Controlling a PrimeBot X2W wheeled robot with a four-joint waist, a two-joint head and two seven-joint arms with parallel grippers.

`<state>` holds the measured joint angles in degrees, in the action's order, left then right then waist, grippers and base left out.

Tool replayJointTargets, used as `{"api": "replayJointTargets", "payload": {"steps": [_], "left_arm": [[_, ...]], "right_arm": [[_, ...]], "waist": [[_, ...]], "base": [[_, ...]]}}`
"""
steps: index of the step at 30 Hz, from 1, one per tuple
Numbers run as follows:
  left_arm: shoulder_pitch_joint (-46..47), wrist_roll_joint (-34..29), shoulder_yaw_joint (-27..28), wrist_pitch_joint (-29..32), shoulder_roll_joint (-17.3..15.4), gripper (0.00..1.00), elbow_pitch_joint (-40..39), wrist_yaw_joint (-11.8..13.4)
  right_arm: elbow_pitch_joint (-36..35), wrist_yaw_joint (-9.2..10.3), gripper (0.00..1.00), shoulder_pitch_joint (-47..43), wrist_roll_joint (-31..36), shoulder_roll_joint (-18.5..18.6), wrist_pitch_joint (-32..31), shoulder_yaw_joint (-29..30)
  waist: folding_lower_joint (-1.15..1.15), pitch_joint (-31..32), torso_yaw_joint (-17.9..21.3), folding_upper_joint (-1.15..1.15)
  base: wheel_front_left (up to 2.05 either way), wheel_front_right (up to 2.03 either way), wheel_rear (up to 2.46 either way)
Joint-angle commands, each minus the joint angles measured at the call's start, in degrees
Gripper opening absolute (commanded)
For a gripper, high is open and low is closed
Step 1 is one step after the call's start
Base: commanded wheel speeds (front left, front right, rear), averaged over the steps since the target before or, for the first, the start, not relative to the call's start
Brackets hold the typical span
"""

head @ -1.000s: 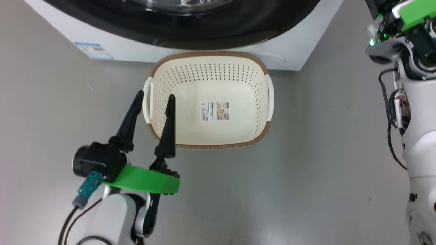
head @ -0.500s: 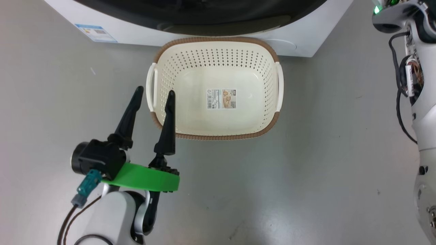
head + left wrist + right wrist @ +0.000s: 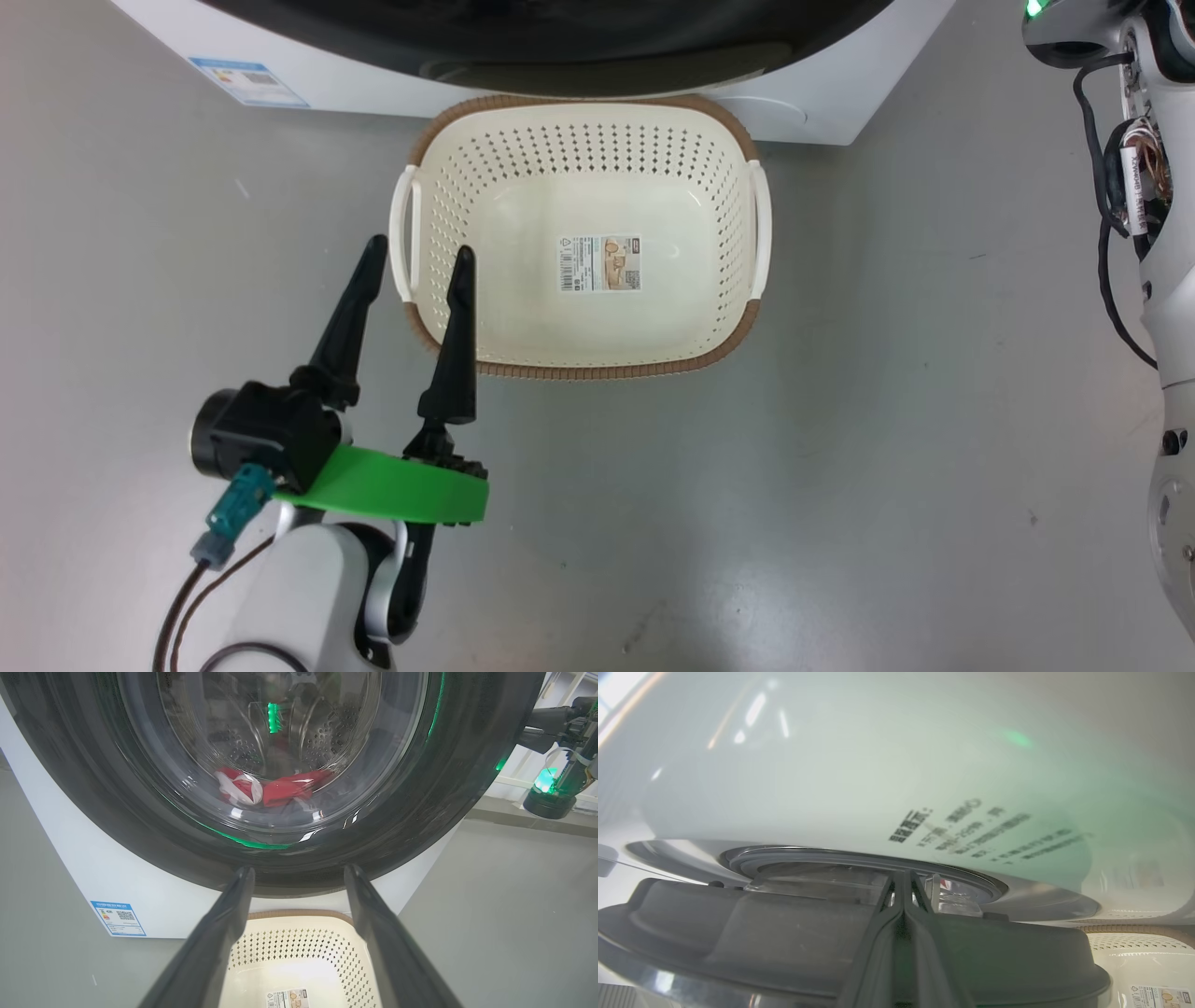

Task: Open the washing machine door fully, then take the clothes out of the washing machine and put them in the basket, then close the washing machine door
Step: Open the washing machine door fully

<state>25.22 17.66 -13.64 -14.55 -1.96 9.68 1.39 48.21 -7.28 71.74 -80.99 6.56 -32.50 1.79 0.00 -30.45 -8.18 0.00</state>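
The cream basket point(image 3: 579, 371) stands on the floor against the washing machine point(image 3: 373, 84), with only a paper label inside. My left gripper point(image 3: 417, 247) is open and holds nothing, its fingers over the basket's left rim. In the left wrist view it point(image 3: 299, 870) points at the washing machine door point(image 3: 467, 765), whose glass shows the red and white clothes point(image 3: 285, 788) in the drum. My right gripper point(image 3: 903, 875) is shut, its fingers lying across the door's dark grey inner side point(image 3: 784, 933) toward the gap at the machine's white front point(image 3: 878, 765).
Grey floor lies all around the basket. A blue sticker point(image 3: 247, 82) marks the machine's lower left. My right arm point(image 3: 1167, 280) with its cables runs up the right edge. Its wrist with a green light point(image 3: 551, 779) reaches toward the door's right side.
The head camera has shifted, so machine and basket sit higher in the picture and the right wrist has slid off the top. The left gripper stays open in place.
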Motion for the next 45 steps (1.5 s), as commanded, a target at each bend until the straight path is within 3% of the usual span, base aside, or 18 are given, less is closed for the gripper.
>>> {"api": "replayJointTargets", "payload": {"steps": [1, 28, 45], "left_arm": [[0.77, -0.65, 1.91, -0.45, -1.12, 1.00, -1.22, -0.34], [-2.67, 0.15, 2.51, -0.44, -2.01, 1.00, 0.61, 0.58], [-5.09, 1.14, 2.45, 0.10, -3.11, 1.00, 0.99, 1.24]], "right_arm": [[-1.59, -0.21, 0.00, 0.86, 0.77, -2.20, -0.94, -1.12], [-2.79, -0.21, 0.00, -7.39, -0.94, -3.56, -3.50, -4.99], [-2.27, -0.21, 0.00, -12.54, -6.58, -3.68, -2.30, -14.10]], "waist": [[0.00, 0.12, 0.14, 0.00], [0.00, 7.40, 3.76, 0.00], [0.00, 11.35, 4.80, 0.00]], "base": [[0.00, 0.00, 0.00], [0.00, 0.00, 0.00], [0.00, 0.00, 0.00]]}}
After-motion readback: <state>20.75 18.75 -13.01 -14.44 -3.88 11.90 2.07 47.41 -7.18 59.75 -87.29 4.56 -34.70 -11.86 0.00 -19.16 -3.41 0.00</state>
